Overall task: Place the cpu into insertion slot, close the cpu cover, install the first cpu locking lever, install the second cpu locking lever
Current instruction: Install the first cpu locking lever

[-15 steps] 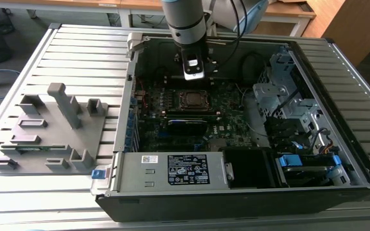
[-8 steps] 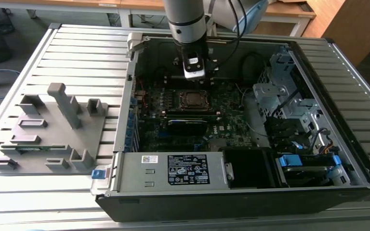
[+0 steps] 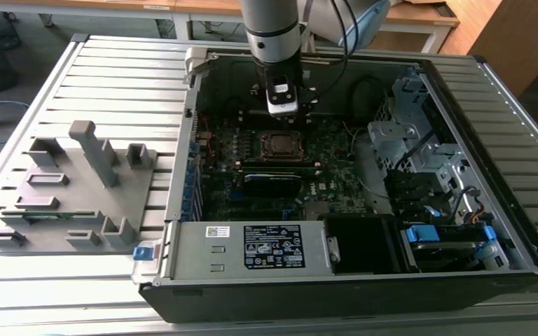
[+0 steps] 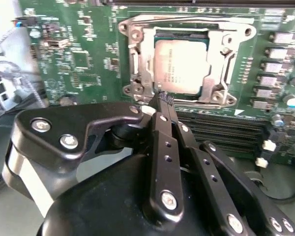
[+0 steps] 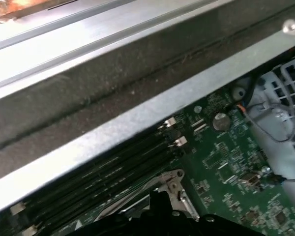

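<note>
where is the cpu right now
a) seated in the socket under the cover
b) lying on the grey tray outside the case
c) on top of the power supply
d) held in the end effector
a, the second wrist view shows the cpu lying in the socket with the cover framing it, while the end effector, fingers together, holds nothing.

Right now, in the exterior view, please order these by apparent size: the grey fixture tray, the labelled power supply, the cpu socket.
1. Grey fixture tray
2. Labelled power supply, somewhat smaller
3. Cpu socket, clearly smallest
</note>
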You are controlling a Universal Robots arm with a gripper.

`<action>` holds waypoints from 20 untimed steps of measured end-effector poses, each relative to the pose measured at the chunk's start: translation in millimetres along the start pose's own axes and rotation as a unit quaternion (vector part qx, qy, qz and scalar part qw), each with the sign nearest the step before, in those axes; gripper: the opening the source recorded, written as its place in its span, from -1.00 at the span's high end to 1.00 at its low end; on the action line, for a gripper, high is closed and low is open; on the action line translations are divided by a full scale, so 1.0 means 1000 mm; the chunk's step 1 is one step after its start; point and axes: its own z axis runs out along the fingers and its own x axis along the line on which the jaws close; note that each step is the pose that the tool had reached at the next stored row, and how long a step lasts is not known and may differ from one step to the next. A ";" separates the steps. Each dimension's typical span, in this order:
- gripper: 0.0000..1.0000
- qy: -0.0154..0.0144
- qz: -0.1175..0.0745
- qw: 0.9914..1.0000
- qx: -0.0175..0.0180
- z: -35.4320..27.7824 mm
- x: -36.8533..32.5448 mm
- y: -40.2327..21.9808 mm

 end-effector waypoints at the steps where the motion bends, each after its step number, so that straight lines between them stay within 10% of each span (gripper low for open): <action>1: 0.79 0.006 0.000 1.000 0.003 0.0003 -0.0004 0.0002; 6: 0.79 0.022 0.001 1.000 0.013 0.0007 -0.0012 0.0006; 20: 0.79 0.024 0.001 1.000 0.014 -0.0111 -0.0033 0.0025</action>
